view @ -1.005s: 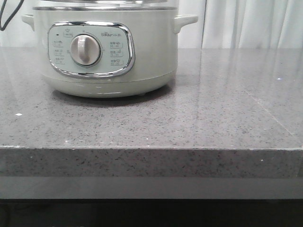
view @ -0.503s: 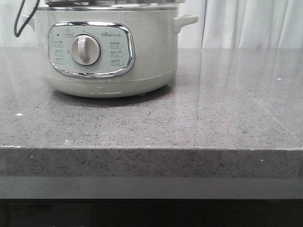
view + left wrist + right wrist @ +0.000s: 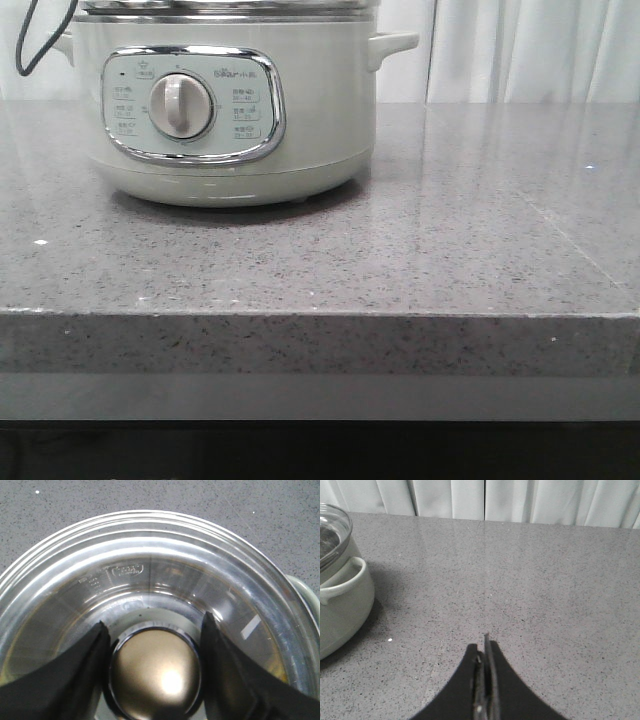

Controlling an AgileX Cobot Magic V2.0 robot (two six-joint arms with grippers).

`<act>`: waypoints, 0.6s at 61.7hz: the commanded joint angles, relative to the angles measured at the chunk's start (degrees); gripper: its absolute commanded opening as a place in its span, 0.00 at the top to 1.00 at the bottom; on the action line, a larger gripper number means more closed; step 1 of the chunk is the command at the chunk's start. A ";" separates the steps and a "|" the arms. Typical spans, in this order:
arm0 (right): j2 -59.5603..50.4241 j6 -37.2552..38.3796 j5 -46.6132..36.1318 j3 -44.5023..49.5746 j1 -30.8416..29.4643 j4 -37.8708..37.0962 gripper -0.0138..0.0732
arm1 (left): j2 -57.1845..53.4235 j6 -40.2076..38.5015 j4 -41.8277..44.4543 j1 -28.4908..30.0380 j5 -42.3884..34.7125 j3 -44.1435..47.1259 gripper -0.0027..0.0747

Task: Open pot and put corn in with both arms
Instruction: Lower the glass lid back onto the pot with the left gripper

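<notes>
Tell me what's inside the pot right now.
Through the glass lid of the pot reflections and yellow patches of corn show. The knob and left claw cover the centre.

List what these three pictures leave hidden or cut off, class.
- Corn: only partly seen, as yellow through the glass lid in the left wrist view.
- Pot top and lid: cut off by the front view's upper edge.
- Pot contents: left wrist view, blurred by glare on the glass lid.
- Left gripper grip on the knob: contact unclear.
</notes>
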 commanded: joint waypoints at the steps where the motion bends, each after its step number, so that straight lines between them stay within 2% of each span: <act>1: -0.35 -0.57 -4.76 -1.66 -0.33 0.16 0.98 | -3.00 0.16 1.34 -0.33 1.97 -1.64 0.72; 37: -0.35 -0.57 -4.96 -1.66 -0.33 0.16 0.98 | -4.77 -1.02 1.22 -0.33 1.97 -1.64 0.72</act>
